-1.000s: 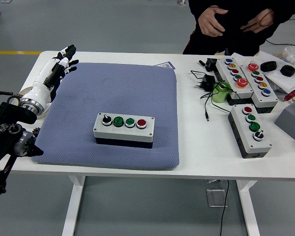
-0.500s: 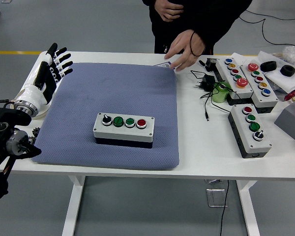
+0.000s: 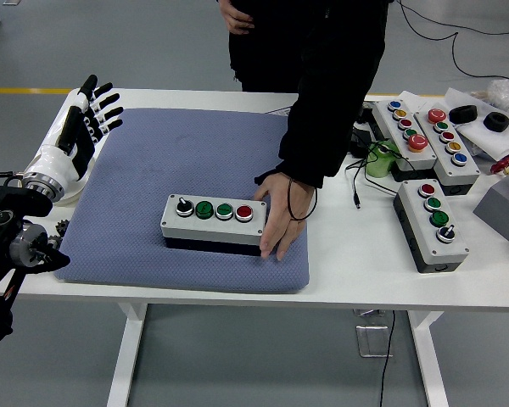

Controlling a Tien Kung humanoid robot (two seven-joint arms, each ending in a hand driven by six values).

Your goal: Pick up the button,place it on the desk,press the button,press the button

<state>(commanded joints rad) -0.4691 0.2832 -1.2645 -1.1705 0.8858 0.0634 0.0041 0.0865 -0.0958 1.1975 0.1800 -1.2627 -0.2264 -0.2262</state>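
The button box (image 3: 213, 222), a grey rectangular housing on a dark base, lies on the blue-grey mat (image 3: 170, 161), toward the mat's near edge and a little right of its middle. Its top carries four round controls in a row: a black knob, two green caps and a red cap at the right end. A person's hand (image 3: 282, 219), reaching from the table's far side in a black sleeve, lies flat against the box's right end, fingers pointing toward the near edge.

The robot's left hand (image 3: 86, 119) is well apart from the box, raised over the mat's far left corner, its white palm shell upright and its black fingers spread and straight, holding nothing. The right arm does not show.

The mat is soft and finely woven, square with rounded corners, covering most of the left half of the white table (image 3: 348, 271), which is smooth and hard. Near the table's right edge stand three more grey button boxes (image 3: 430, 222) with coloured caps, beside black cables.
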